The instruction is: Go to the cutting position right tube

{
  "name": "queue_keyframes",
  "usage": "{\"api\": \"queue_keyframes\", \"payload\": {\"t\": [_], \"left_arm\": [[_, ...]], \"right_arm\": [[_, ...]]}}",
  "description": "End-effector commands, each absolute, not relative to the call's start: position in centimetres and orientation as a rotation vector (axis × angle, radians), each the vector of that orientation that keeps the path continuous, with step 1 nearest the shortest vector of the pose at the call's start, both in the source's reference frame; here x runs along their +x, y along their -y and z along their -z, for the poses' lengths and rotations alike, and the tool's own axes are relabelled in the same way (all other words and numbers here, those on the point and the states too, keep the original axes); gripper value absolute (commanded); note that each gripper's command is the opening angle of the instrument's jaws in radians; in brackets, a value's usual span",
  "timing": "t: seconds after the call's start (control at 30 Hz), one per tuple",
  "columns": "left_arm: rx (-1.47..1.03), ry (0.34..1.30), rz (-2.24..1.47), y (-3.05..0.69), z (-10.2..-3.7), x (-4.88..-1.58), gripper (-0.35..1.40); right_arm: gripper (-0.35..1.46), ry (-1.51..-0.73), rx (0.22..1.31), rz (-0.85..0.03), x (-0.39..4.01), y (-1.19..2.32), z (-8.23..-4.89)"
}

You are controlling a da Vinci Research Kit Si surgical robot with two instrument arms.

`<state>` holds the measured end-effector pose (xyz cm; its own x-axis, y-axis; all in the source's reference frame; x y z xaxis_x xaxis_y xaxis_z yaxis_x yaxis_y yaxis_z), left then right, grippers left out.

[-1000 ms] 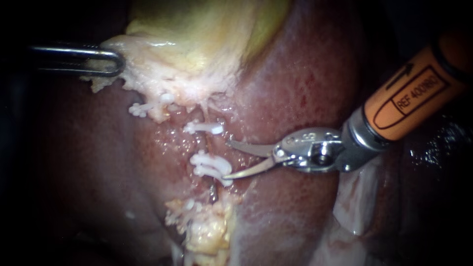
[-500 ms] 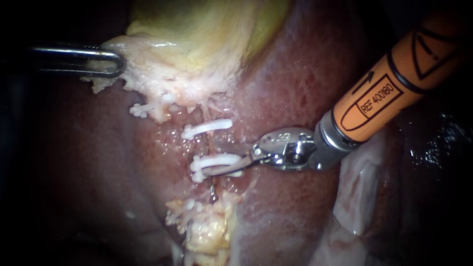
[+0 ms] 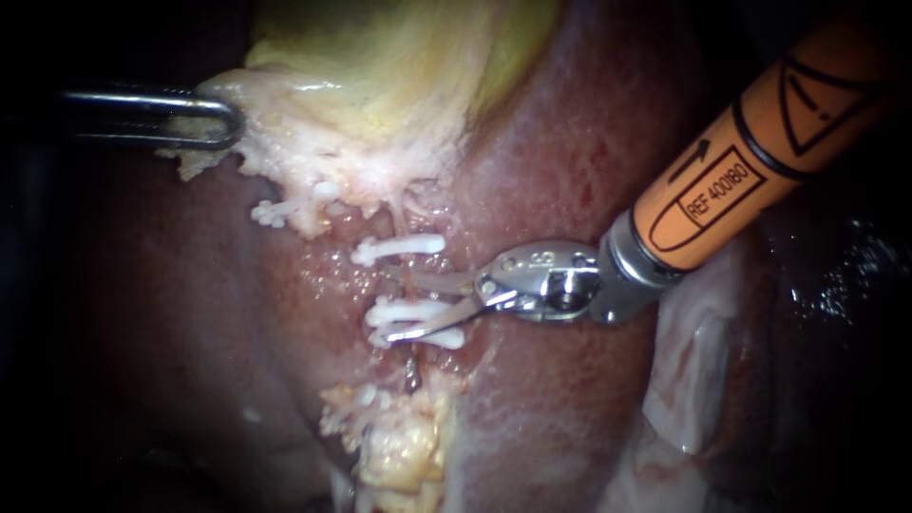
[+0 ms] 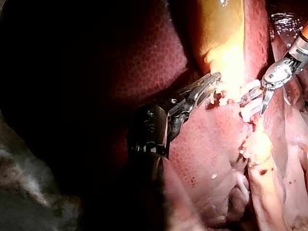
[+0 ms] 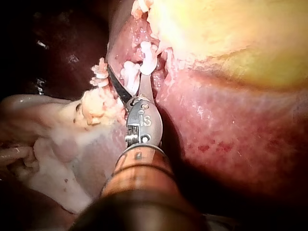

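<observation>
My right instrument (image 3: 401,304), on an orange shaft from the upper right, ends in two curved blades that stand open. The upper blade lies across the thin reddish tube (image 3: 404,269) just below the upper white clip (image 3: 399,248). The lower blade runs along the lower white clips (image 3: 408,313). In the right wrist view the same blades (image 5: 127,72) straddle the clipped stretch. My left instrument (image 3: 231,119) comes in from the left, its jaws shut on the pale edge of the gallbladder (image 3: 399,57). The left wrist view shows those jaws (image 4: 213,80) at that pale tissue.
Dark red liver (image 3: 570,142) surrounds the site. Another white clip (image 3: 285,209) sits on a stump left of the tube. A yellowish fatty lump (image 3: 399,446) lies below the clips. A pale tissue fold (image 3: 693,370) lies under the right shaft.
My right instrument has moved left along the liver to the tube, so its open blades now lie among the clips. The left instrument and gallbladder have stayed put.
</observation>
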<state>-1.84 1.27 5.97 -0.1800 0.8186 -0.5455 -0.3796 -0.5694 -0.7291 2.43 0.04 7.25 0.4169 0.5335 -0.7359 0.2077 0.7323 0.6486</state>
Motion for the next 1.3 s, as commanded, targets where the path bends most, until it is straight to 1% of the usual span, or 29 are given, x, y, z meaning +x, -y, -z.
{"api": "queue_keyframes", "payload": {"t": [0.03,0.43,0.67,1.0,1.3], "left_arm": [[-1.245,0.560,-1.854,-1.27,-5.96,-1.84,-0.35],[-1.244,0.559,-1.853,-1.28,-5.97,-1.87,-0.35],[-1.243,0.555,-1.853,-1.28,-5.97,-1.87,-0.35],[-1.243,0.555,-1.853,-1.28,-5.97,-1.87,-0.35],[-1.243,0.555,-1.852,-1.28,-5.97,-1.87,-0.35]], "right_arm": [[1.29,-1.153,0.759,-0.223,2.45,-0.04,-7.25],[1.28,-1.211,0.768,-0.232,2.75,-0.03,-7.22],[1.28,-1.229,0.772,-0.237,2.89,-0.01,-7.16],[1.28,-1.236,0.789,-0.228,2.94,0.06,-6.92],[1.28,-1.237,0.792,-0.226,2.94,0.08,-6.87]]}}
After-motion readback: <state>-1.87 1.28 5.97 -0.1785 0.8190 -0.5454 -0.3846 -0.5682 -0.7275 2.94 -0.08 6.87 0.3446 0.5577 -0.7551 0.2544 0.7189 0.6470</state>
